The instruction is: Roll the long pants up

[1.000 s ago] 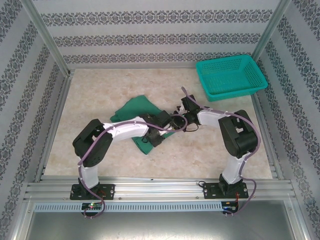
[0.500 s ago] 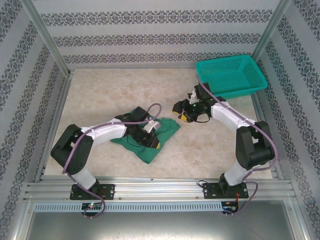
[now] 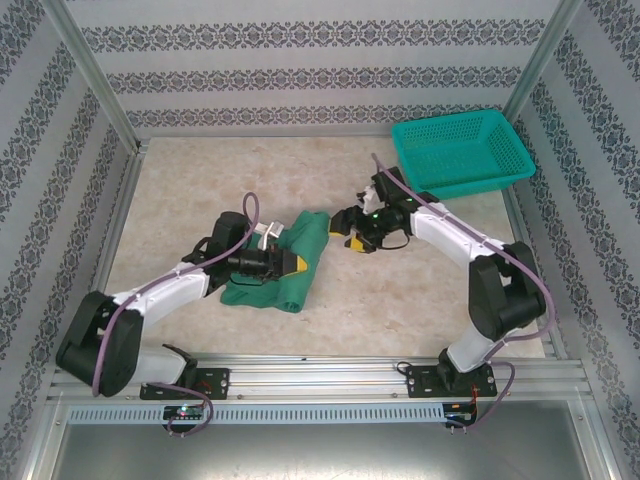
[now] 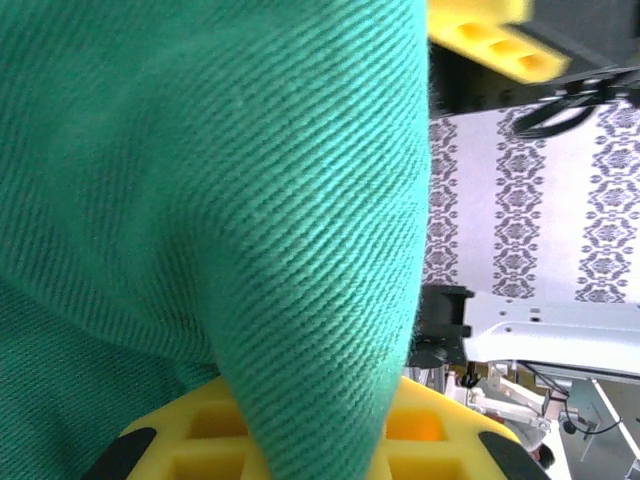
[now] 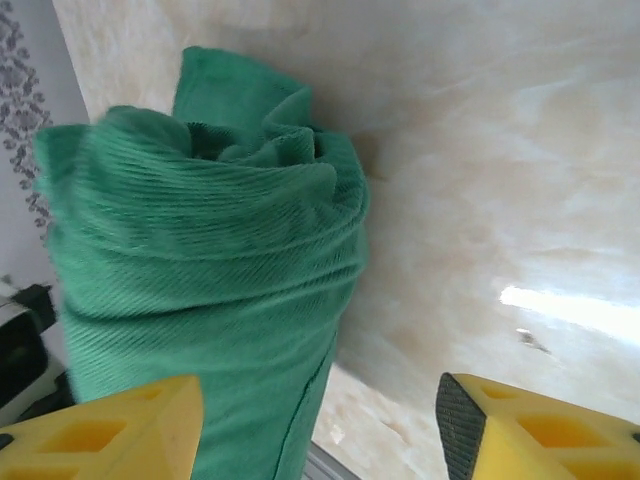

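The long pants (image 3: 310, 235), partly rolled on the bench (image 3: 200, 190) well apart from the teal basket (image 3: 460, 150), are gripped by the closed left tool (image 3: 298, 263) while the right tool (image 3: 345, 232) is held open on their basket side, so the roll may be loosened by one-sided pulling; no writing can be read.

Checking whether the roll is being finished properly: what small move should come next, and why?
Probably move the open right gripper leftward onto the facing end of the long pants and close. It stands apart from the cloth, while the left gripper is shut on the fabric and the pants are only partly rolled.
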Motion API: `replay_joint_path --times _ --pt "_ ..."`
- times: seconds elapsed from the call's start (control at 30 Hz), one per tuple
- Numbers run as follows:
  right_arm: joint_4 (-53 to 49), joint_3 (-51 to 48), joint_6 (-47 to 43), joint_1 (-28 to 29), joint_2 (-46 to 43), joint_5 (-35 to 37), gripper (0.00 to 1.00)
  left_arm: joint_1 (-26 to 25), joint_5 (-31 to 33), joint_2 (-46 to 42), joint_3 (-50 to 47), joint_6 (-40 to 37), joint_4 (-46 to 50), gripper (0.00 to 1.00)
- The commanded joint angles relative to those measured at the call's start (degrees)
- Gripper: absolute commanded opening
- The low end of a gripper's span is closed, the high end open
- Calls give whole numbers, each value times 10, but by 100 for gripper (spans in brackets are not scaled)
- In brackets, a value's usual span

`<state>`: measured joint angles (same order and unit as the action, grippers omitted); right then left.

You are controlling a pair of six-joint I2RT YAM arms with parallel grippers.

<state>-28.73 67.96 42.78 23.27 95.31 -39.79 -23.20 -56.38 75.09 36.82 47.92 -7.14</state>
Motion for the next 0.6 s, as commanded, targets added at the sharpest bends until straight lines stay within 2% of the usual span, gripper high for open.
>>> replay_joint_path --times 0.0,0.03,0.07,0.2,0.23,0.27,0.43,0.57 --pt "-9 38 -19 28 27 -25 67 15 -6 -37 -13 -10 30 1" --pt "-2 39 -15 34 34 -31 67 19 -5 -38 -24 -4 32 1" --pt "6 40 -11 40 41 -37 73 28 -3 -38 -41 11 21 1" --pt "13 42 -10 66 58 -42 76 68 26 -28 -128 94 -32 3" --pt "14 41 -11 72 60 -44 85 76 35 -25 -149 109 -45 3" --pt "14 42 -13 78 64 -44 86 85 47 -22 -166 117 -45 3" --pt "10 45 -19 108 88 -41 87 103 83 -8 -168 88 16 3" --pt "-34 82 -51 130 98 -20 84 106 105 14 -118 12 104 2"
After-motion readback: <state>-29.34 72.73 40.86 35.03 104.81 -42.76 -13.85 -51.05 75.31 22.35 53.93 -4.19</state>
